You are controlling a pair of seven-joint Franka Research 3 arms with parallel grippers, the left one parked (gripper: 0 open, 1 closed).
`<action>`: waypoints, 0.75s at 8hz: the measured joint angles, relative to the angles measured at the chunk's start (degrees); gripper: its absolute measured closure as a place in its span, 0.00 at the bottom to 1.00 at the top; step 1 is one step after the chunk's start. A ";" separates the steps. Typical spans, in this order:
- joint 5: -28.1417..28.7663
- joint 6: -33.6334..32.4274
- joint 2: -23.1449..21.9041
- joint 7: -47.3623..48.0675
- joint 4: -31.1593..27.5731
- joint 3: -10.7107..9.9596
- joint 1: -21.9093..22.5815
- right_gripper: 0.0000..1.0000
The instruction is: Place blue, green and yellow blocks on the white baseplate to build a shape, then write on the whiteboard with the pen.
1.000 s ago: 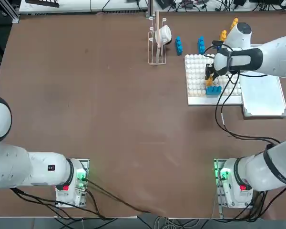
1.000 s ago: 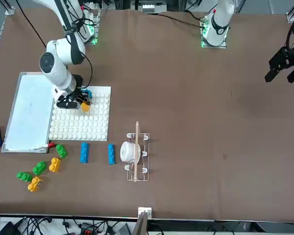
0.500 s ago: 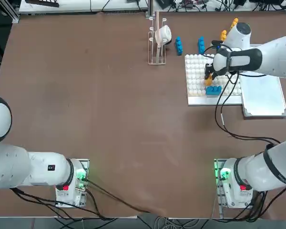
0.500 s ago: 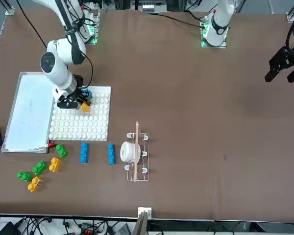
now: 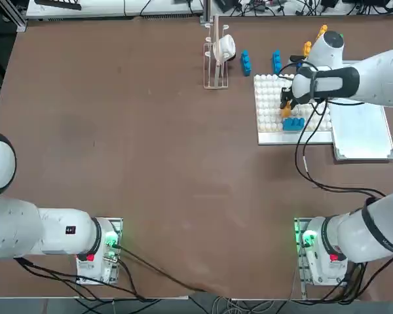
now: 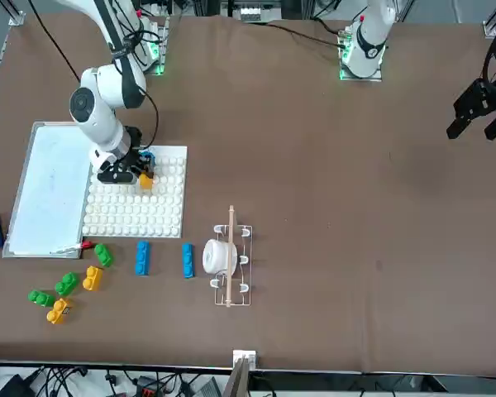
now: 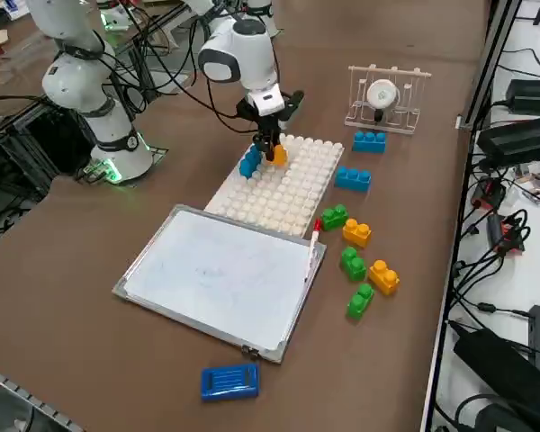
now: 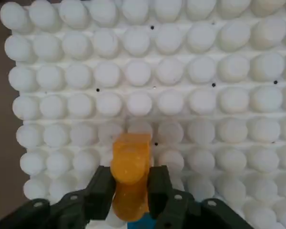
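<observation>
**A yellow block held over the white plate**

The right gripper (image 8: 129,191) has a yellow block (image 8: 130,174) squeezed between its two dark fingers (image 8: 101,191). The fingers are only a little way apart, just as wide as the block, and they press on both of its sides. The gripper points down at the white baseplate (image 5: 268,111). The yellow block sits low over the round bumps of the plate, near the middle of it. I cannot tell if the block touches the bumps.

Right beside the held block there is a blue block (image 5: 293,123) on the plate. It sits close to the plate's edge nearest the robot.

The whiteboard (image 7: 220,274) lies flat on the brown surface (image 5: 150,163), right next to the plate. The pen (image 7: 312,241) lies along the far short edge of the board, with its red end by the corner of the plate.

More blocks lie loose on the surface past the plate. Two blue blocks (image 6: 142,257) lie side by side, a little apart. Three green blocks (image 7: 334,217) and two yellow blocks (image 7: 356,233) sit in a small bunch near the red end of the pen.

A wire rack (image 6: 231,266) stands near the blue blocks. A small white cup (image 6: 218,257) is in it. A flat blue slab (image 7: 229,381) lies by itself at the other end of the whiteboard.
</observation>
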 joint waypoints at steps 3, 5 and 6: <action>0.00 0.05 0.02 0.00 0.01 0.00 0.11 0.59; 0.00 0.05 0.03 0.00 0.01 0.00 0.11 0.59; 0.00 0.05 0.03 0.00 0.01 -0.01 0.11 0.59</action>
